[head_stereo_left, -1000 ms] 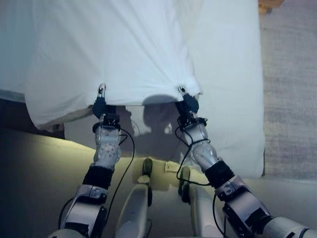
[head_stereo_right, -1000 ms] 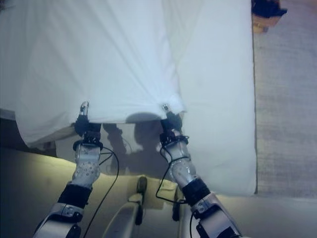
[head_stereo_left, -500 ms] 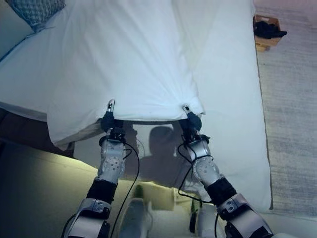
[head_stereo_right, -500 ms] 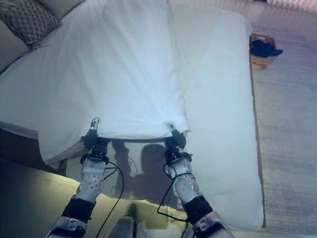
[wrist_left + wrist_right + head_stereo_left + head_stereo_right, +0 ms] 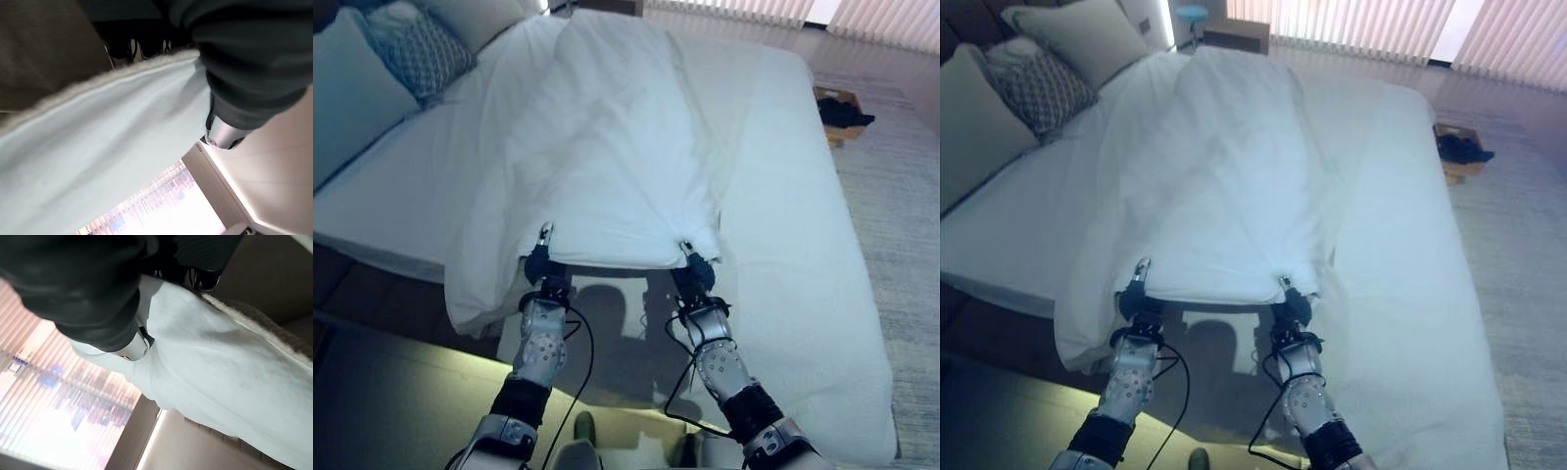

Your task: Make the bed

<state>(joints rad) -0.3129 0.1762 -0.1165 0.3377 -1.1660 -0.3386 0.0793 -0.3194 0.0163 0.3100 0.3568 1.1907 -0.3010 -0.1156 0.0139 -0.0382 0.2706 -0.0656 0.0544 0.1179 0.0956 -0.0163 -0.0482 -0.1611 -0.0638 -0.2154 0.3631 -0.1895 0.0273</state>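
One white sheet (image 5: 607, 166), three pillows (image 5: 1033, 83), one bed (image 5: 803, 294), one box (image 5: 842, 103).

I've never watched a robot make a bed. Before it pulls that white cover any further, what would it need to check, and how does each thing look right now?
1. Left robot hand gripping the white cover: ok, its edge is pinched and lifted.
2. Right robot hand gripping the same edge: ok.
3. Both hands level: ok, the held edge runs roughly straight between them.
4. Cover lying centred on the mattress: not ok, it sits toward the robot's left, hanging over that side, with white bedding covering the mattress on the right.
5. Cover smooth: not ok, folds run along it.
6. Pillows clear of the cover: ok, they lie beside it at the head.
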